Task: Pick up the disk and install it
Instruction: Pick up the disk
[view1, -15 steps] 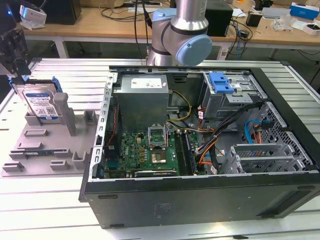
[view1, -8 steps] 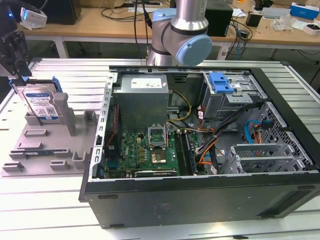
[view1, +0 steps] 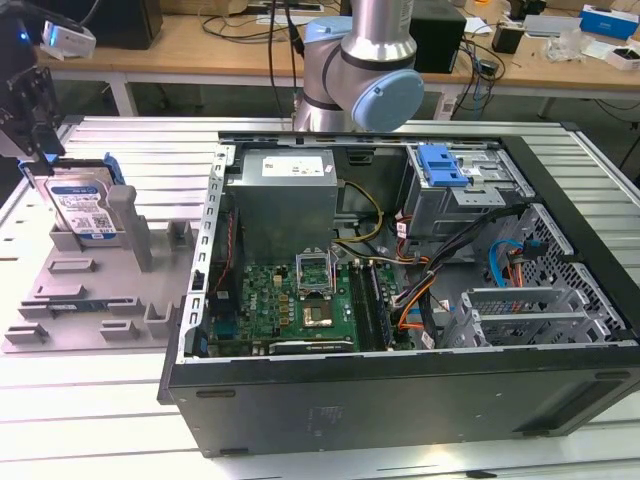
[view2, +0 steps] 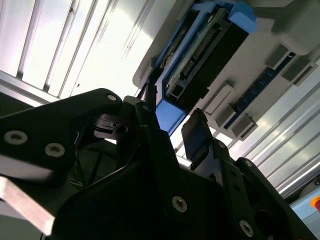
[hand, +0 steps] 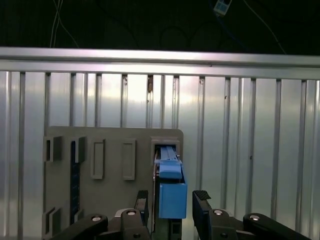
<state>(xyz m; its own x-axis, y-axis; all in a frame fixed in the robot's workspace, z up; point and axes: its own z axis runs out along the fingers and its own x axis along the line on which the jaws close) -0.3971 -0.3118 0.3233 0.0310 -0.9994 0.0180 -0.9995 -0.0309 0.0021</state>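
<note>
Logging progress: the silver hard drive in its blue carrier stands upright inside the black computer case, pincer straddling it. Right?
No: the exterior view shows the silver hard drive in its blue carrier upright in the grey holder outside the black computer case, pincer straddling it.

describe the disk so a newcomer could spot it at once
At the exterior view's left, beside the open computer case, lies a grey tray. The disk stands on edge at its far end: silver, blue-and-white label, blue frame, unlike the plain grey posts nearby.
</note>
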